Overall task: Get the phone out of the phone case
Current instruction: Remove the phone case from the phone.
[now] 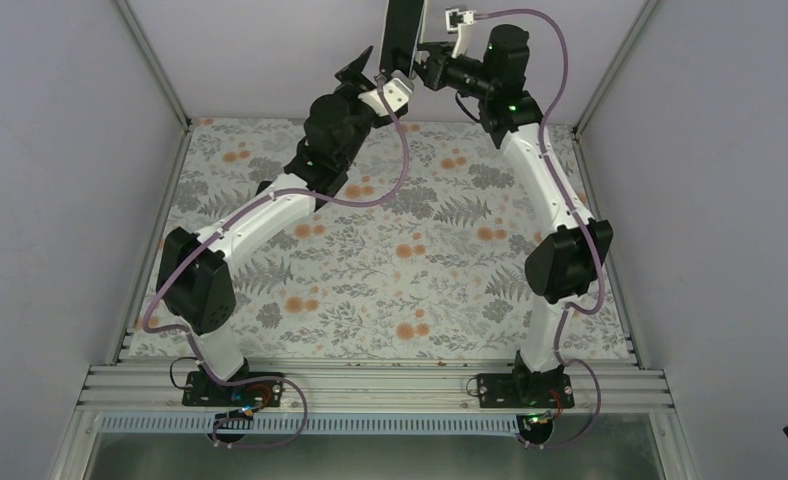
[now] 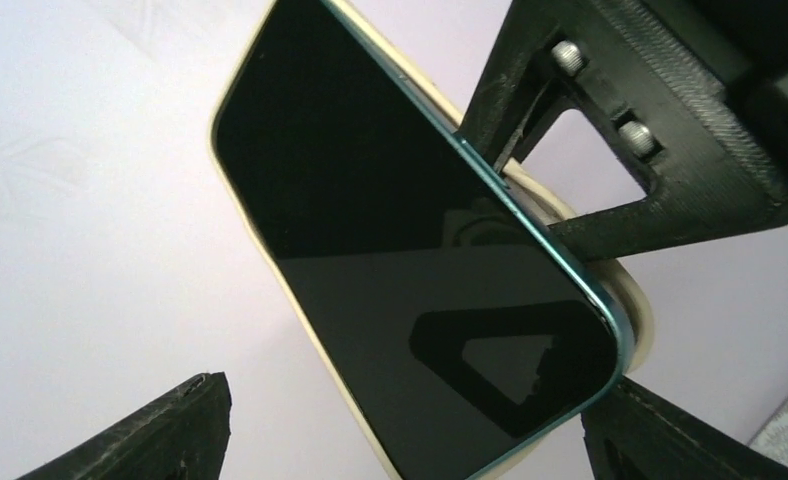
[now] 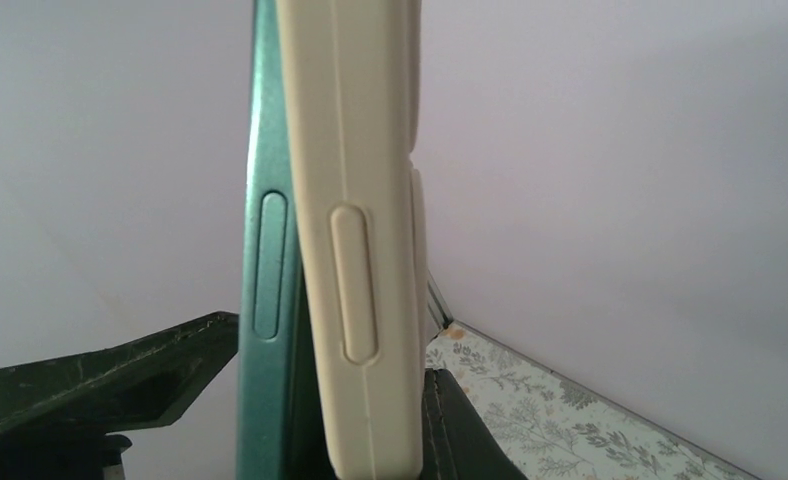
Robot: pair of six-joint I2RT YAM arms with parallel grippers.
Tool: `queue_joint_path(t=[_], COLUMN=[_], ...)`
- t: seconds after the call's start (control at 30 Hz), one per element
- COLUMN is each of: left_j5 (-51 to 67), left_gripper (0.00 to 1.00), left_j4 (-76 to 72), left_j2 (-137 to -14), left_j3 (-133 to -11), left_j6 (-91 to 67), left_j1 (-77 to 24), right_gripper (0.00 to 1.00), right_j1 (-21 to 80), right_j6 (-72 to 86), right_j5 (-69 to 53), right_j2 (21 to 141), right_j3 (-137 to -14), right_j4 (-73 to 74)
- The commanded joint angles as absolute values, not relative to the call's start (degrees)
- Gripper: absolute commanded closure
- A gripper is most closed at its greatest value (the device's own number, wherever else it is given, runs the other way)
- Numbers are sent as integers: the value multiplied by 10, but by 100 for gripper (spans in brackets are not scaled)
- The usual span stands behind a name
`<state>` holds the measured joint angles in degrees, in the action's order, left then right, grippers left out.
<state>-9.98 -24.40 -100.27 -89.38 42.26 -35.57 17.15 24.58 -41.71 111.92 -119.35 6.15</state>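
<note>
phone (image 2: 400, 270) held high over the far bench (image 1: 390, 270), one long edge already free of the phone case (image 3: 355, 200) pinched by the right end effector (image 3: 335, 345); left end effector (image 2: 410, 395) spread, full separation remaining.

The phone (image 1: 402, 35) is up in the air over the far edge of the worktop (image 1: 390, 270), left hand (image 1: 373, 75) on its left, right hand (image 1: 426, 65) on its right. In the right wrist view, the phone sits left of the case (image 3: 355, 200), touching it.
</note>
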Motion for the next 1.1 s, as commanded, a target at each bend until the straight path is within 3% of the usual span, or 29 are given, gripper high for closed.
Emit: queue_joint_path(t=[0.0, 0.2, 0.4, 0.77, 1.07], left_j5=[-183, -291, -274, -258, -275], left_gripper=[15, 16, 28, 28, 34], left_j4=[-334, -514, -787, -871, -951], left_j2=[-1007, -1028, -1081, -1159, -1169], left_j3=[-902, -902, -879, -930, -913], left_j6=[427, 526, 737, 865, 884], left_j1=[-362, -394, -449, -458, -415], right_gripper=[97, 97, 97, 97, 97], right_j1=[168, 174, 176, 173, 152], right_j6=[263, 270, 218, 147, 118], right_j5=[-426, -438, -438, -452, -571], right_j2=[1076, 1076, 1074, 1022, 985], right_j3=[-1180, -1144, -1098, -1012, -998], right_j4=[9, 11, 47, 63, 93])
